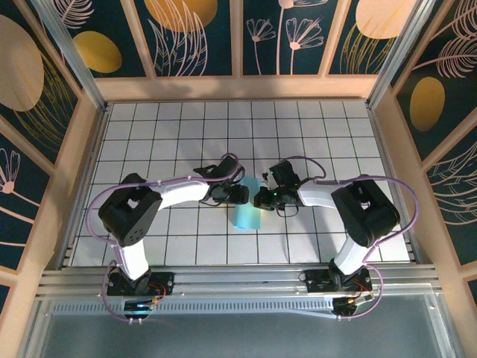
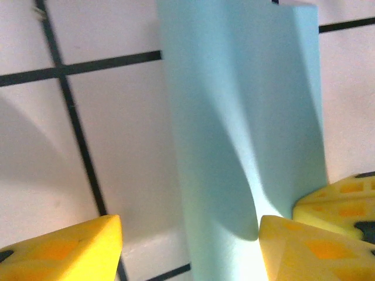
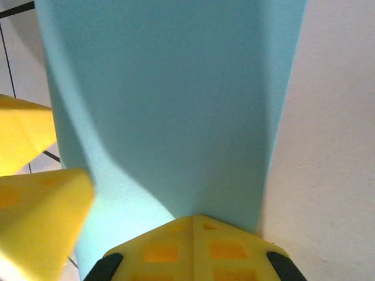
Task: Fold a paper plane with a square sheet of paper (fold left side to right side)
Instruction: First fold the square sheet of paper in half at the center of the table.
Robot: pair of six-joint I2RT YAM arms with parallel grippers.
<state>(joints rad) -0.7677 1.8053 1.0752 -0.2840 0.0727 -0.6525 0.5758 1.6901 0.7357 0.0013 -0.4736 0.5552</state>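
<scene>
Mid-frame in the top view, between the two wrists, the square sheet of paper [image 1: 246,215] shows as a narrow doubled band, not a full square, so the left-over-right fold looks made, with nose and wings yet to do. At its right side the right gripper [image 3: 193,225] is closed tight, pinching the edge as far as I can tell from so close. The left gripper [image 2: 190,234] stands partly open astride the band, one finger [image 2: 304,246] touching it, grasping nothing.

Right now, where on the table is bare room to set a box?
Free: the tile rows between the arms and back wall; the near strip between the bases. Crowded: the middle, where left claw and right claw meet the paper sheet.
</scene>
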